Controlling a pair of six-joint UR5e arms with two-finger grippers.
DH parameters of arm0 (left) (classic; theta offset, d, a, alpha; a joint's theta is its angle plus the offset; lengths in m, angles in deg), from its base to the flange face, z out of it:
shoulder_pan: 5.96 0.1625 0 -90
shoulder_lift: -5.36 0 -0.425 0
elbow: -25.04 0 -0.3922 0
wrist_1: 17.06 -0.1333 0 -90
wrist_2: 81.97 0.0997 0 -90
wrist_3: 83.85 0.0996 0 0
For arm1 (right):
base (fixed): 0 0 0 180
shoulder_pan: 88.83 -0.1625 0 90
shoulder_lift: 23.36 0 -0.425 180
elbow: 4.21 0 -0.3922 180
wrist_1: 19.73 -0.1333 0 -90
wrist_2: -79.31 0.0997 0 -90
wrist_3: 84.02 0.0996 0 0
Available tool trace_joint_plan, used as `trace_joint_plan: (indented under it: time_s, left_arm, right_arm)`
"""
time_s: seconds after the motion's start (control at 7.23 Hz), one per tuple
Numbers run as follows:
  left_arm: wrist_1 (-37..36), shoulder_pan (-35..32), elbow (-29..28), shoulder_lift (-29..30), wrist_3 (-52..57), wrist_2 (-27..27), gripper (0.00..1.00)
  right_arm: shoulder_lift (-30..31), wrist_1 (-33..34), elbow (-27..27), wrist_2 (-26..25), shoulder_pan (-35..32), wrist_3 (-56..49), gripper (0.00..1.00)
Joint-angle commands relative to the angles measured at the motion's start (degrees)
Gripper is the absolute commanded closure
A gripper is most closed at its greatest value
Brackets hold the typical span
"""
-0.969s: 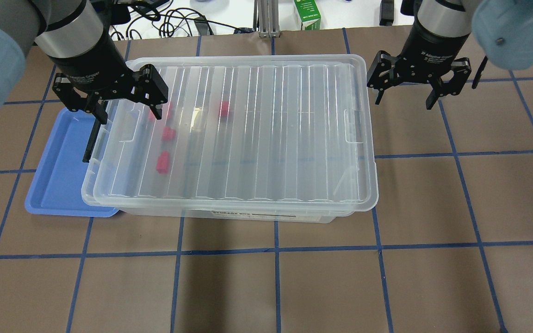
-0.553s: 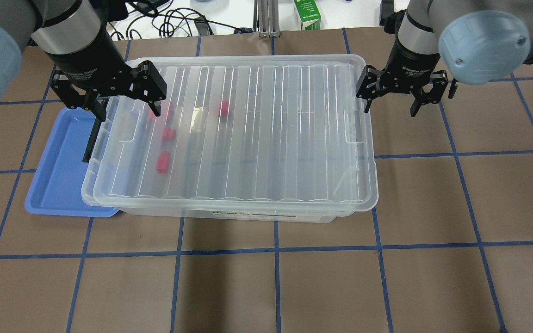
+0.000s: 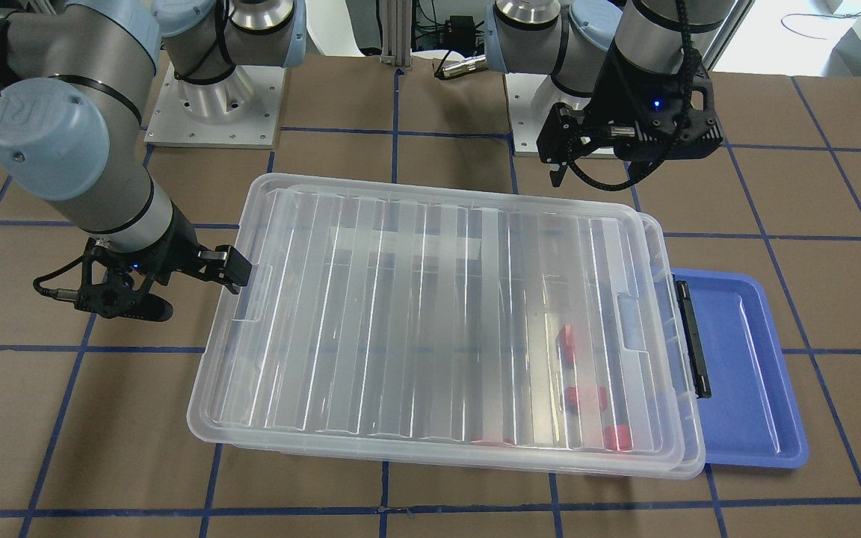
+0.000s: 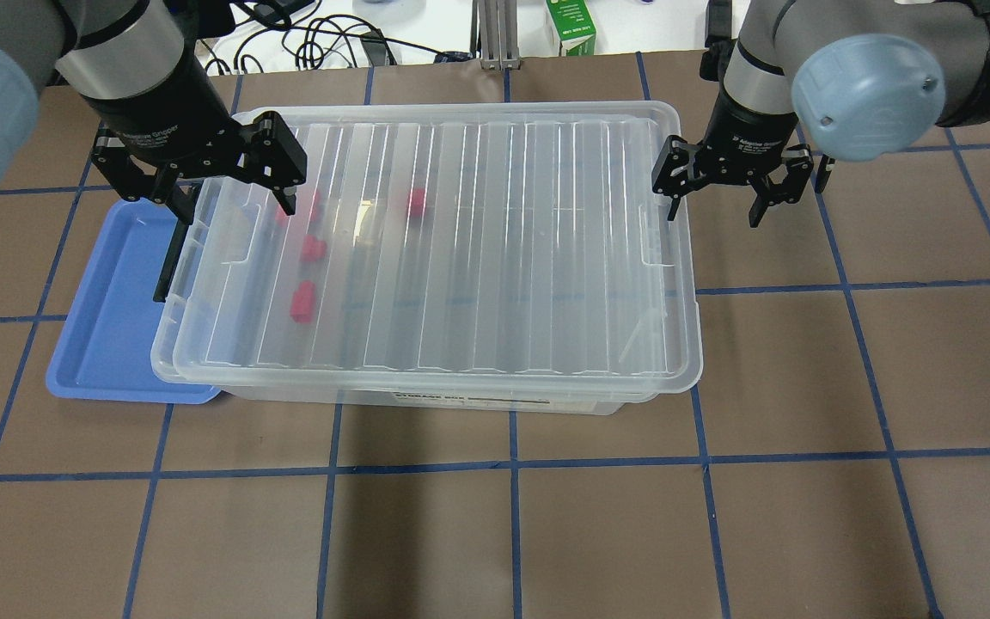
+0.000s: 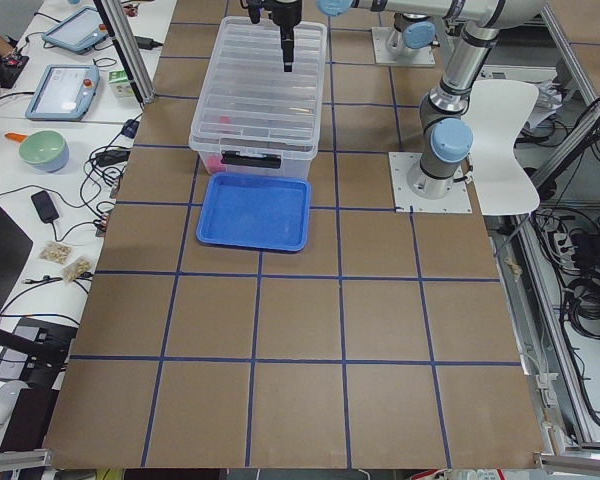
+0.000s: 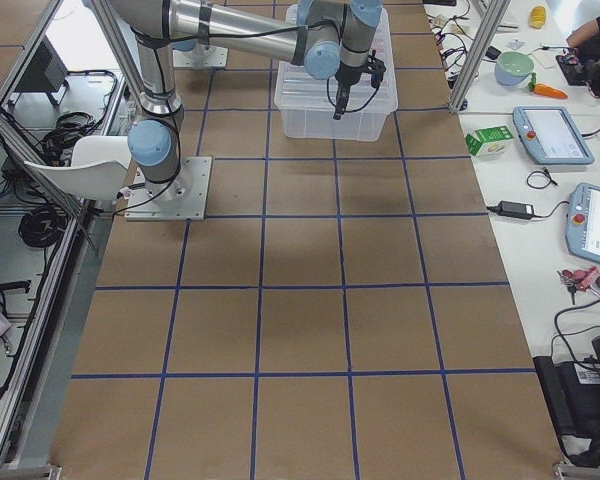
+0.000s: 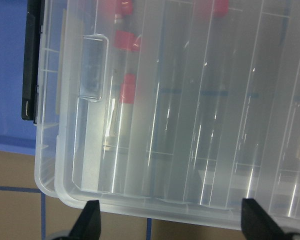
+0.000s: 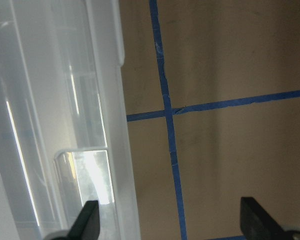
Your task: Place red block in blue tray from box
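Note:
The box (image 4: 478,258) is a clear bin with its ribbed lid on, in the middle of the table. Several red blocks (image 4: 302,302) show through the lid near its left end, also in the left wrist view (image 7: 127,91). The blue tray (image 4: 108,318) lies against the box's left end, partly under its rim. My left gripper (image 4: 235,211) is open and empty above the lid's left end. My right gripper (image 4: 712,217) is open and empty at the box's right end, one finger at the lid's rim (image 8: 110,125), the other over the table.
A black latch (image 4: 167,266) sits on the box's left end, beside the tray. A green carton (image 4: 571,26) and cables (image 4: 323,43) lie beyond the table's far edge. Brown table with blue tape lines (image 4: 718,481) extends in front and to the right.
My right gripper has moved down and a little left, from over the open table to the box's right rim. My left gripper has barely shifted. The lid and blocks have not moved.

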Motion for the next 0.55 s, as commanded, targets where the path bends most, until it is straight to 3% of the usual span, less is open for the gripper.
trace_joint_plan:
  time_s: [0.0, 0.42]
  left_arm:
    - [0.0, -0.03, 0.07, 0.06, -0.09, 0.05, 0.0]
    - [0.0, -0.03, 0.25, 0.15, -0.09, 0.13, 0.0]
  right_arm:
    - [-1.35, 0.75, -0.03, -0.02, 0.0, -0.34, 0.0]
    - [-1.71, 1.19, 0.06, -0.63, 0.52, -4.62, 0.0]
